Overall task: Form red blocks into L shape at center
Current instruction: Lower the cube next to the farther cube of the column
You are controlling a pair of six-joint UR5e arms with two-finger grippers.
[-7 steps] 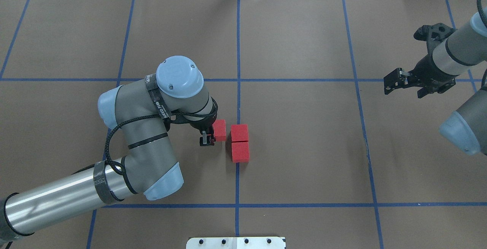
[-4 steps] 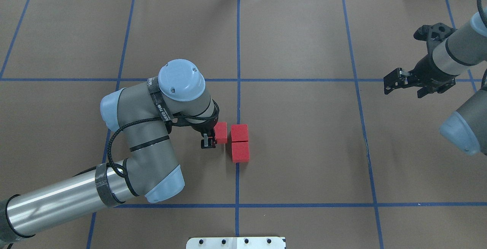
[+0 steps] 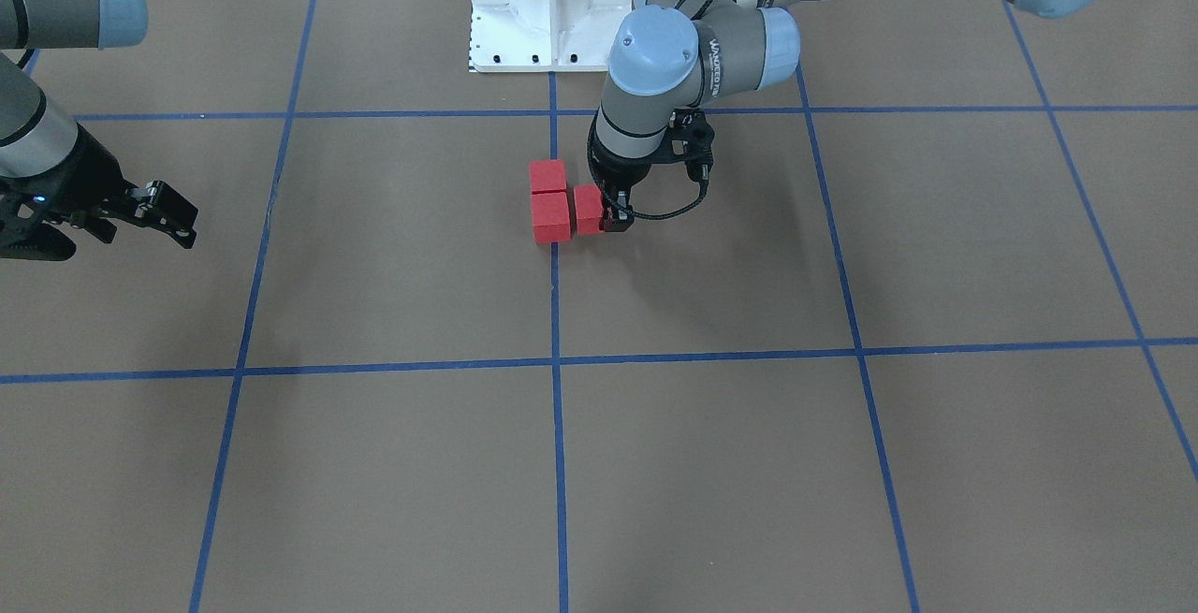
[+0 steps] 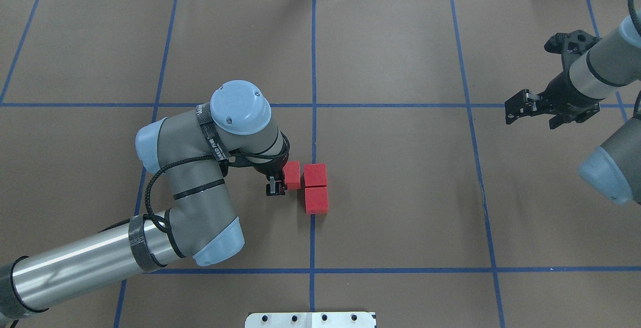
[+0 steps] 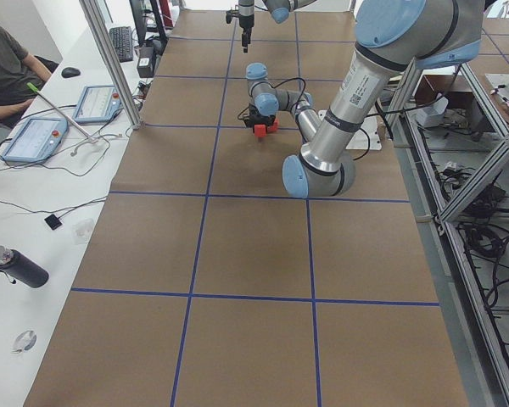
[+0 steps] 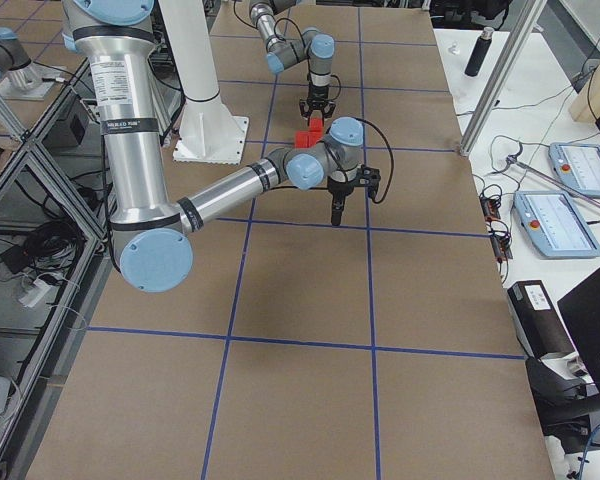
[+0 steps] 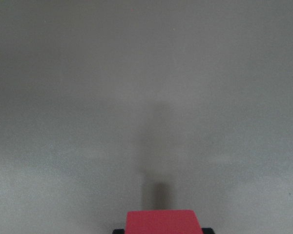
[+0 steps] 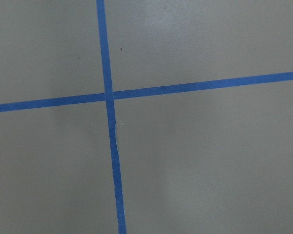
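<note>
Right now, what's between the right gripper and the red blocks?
Between right gripper and red blocks: bare table, crossed by one blue tape line. Overhead view shows it.

The rear block (image 4: 316,175) and front block (image 4: 316,200) touch on the middle tape line (image 4: 313,67). The third block (image 4: 292,175) sits just left of the rear block, between the fingers (image 4: 274,187) of the left gripper (image 4: 281,182).

Overhead and front cameras face each other — both share the red blocks (image 4: 315,175).

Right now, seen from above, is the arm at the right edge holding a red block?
No, the right gripper hangs empty over the table, far from the red blocks.
</note>
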